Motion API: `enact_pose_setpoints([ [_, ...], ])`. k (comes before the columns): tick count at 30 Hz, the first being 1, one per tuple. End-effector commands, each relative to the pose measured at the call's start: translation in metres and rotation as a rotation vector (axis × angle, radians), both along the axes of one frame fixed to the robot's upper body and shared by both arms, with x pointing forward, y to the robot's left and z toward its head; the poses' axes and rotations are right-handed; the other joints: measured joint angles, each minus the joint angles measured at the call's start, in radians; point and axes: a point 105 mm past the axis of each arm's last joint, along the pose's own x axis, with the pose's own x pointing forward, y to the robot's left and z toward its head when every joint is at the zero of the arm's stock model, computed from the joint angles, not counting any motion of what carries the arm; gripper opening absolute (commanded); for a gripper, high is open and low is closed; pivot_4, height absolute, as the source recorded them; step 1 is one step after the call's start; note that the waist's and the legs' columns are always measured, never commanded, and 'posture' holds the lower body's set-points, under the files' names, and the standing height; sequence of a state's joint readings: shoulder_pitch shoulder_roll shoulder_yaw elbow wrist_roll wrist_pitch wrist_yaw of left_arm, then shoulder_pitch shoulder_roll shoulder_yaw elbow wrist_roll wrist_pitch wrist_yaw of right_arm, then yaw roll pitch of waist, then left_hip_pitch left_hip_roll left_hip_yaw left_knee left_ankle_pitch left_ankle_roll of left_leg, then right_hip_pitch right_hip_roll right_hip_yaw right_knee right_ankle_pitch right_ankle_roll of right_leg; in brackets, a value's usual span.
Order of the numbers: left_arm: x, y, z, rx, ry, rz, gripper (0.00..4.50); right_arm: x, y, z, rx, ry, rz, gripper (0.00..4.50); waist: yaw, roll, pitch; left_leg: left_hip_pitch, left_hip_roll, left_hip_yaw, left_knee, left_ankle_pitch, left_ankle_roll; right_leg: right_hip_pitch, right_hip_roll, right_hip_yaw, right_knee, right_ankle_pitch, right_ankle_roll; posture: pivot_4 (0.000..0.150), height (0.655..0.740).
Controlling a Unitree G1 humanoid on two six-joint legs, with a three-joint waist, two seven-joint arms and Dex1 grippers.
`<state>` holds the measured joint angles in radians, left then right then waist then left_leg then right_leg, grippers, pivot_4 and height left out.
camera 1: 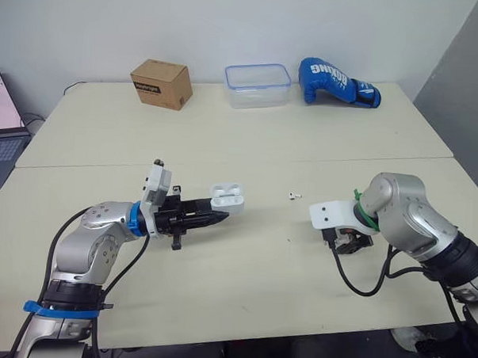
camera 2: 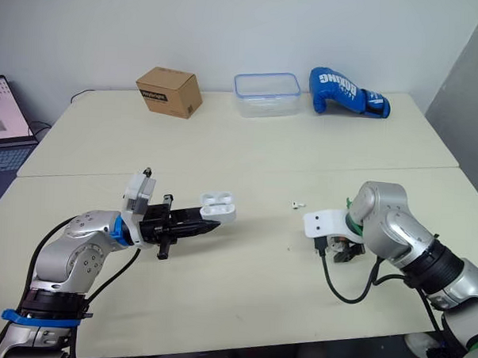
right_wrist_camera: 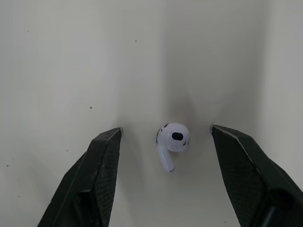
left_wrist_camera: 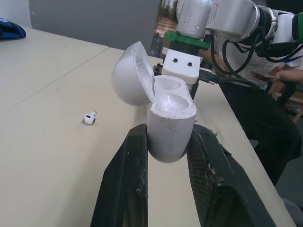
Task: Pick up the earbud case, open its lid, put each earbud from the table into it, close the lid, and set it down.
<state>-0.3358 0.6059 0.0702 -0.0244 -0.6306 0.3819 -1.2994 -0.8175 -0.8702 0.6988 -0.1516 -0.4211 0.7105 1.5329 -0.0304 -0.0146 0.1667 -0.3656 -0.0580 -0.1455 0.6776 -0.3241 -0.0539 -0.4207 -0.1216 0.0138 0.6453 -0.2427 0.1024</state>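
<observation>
Left gripper (camera 1: 221,215): clamped on the earbud case (left_wrist_camera: 171,127), one black finger on each side of the lower body. The case is upright between the fingers and held clear of the surface (camera 1: 249,140).

Case lid (left_wrist_camera: 134,75) is open, hinged back and tilted away from the two wells.

Right gripper (right_wrist_camera: 165,128): fingers apart, tips down close to the surface, well to the right of the case. One earbud (right_wrist_camera: 173,139) lies flat on the surface between the two fingers, with a gap on both sides and no contact with either. Its stem points back toward the gripper.

Second earbud (camera 1: 294,196) also lies on the surface, right of the case, between the case and the right gripper, and nearer that gripper. In the left wrist view it sits off to the lid side of the case.

Beyond the case, along the far edge of the surface:
- Cardboard box (camera 1: 161,83), beyond and left of the case.
- Clear plastic container (camera 1: 257,85), beyond the case and slightly right.
- Blue boxing glove (camera 1: 337,82), further right, just beside the container.

Laptop (camera 1: 1,129) is far left of the case, off the surface edge, with its screen lit.
</observation>
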Motion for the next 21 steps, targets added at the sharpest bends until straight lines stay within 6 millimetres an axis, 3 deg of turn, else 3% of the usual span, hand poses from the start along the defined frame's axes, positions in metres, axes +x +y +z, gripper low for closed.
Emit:
enact_pose_setpoints([
  [1, -0.0023, -0.0029, 0.0067, -0.004, -0.044, -0.016, 0.81, -0.0023, -0.0004, 0.0065, -0.034, 0.004, 0.015, 3.11, 0.000, 0.000, 0.000, 0.000, 0.000, 0.000, 0.000, 0.000, 0.000, 0.000, 0.000, 0.000, 0.000, 0.000, 0.000, 0.150, 0.7307],
  [3, -0.0021, -0.0033, 0.0067, -0.004, -0.045, -0.017, 0.81, -0.0016, 0.0003, 0.0054, -0.038, 0.002, 0.015, 3.11, 0.000, 0.000, 0.000, 0.000, 0.000, 0.000, 0.000, 0.000, 0.000, 0.000, 0.000, 0.000, 0.000, 0.000, 0.000, 0.150, 0.7307],
  [7, -0.0021, -0.0038, 0.0057, 0.006, -0.048, -0.023, 0.81, 0.0001, 0.0017, 0.0034, -0.043, -0.002, 0.016, 2.21, 0.000, 0.000, 0.000, 0.000, 0.000, 0.000, 0.000, 0.000, 0.000, 0.000, 0.000, 0.000, 0.000, 0.000, 0.000, 0.150, 0.7307],
  [21, 0.0005, -0.0123, -0.0010, 0.043, -0.090, -0.077, 0.81, 0.0042, -0.0005, 0.0037, -0.069, -0.014, 0.012, 2.21, 0.000, 0.000, 0.000, 0.000, 0.000, 0.000, 0.000, 0.000, 0.000, 0.000, 0.000, 0.000, 0.000, 0.000, 0.000, 0.150, 0.7307],
])
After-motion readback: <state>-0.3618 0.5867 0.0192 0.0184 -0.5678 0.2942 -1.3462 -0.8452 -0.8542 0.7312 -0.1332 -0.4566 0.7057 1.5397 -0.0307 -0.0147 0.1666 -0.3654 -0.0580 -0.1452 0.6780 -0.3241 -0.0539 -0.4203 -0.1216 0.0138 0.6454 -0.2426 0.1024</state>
